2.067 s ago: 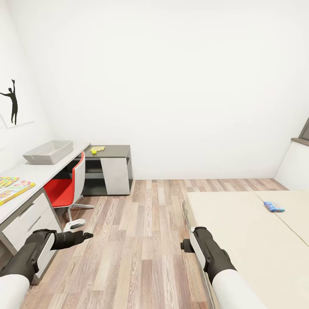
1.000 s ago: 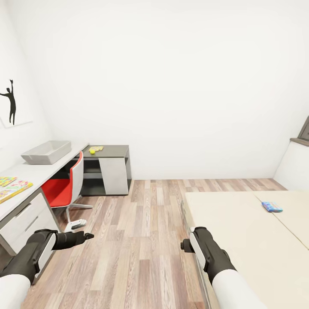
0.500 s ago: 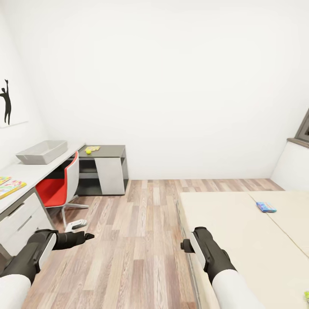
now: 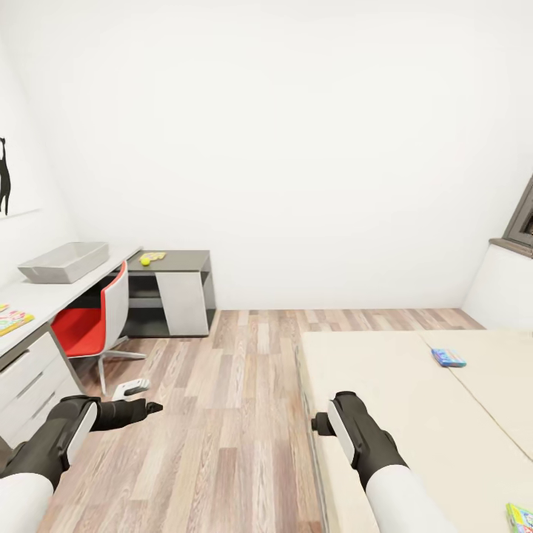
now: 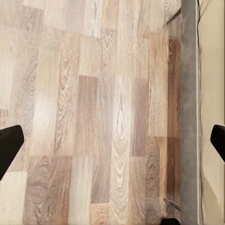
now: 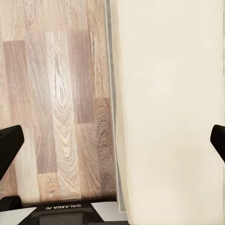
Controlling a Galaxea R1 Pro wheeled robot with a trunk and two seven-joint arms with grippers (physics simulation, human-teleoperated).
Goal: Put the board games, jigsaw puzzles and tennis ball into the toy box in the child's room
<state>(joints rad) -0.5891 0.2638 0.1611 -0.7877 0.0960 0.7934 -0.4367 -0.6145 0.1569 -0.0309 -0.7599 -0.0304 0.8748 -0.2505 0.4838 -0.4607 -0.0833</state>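
Two board games [image 4: 448, 358] [image 4: 520, 516] on one bed [image 4: 385, 414], one tray [image 4: 63, 262], one ball [image 4: 144, 261], one puzzle [image 4: 11, 320] at the tabletop [image 4: 44, 296] edge, one red chair [image 4: 92, 322], two hands [image 4: 152, 406] [image 4: 320, 424].

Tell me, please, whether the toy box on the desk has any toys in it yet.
Cannot tell: the toy box is far off and seen at a low angle; no toy shows above its rim.
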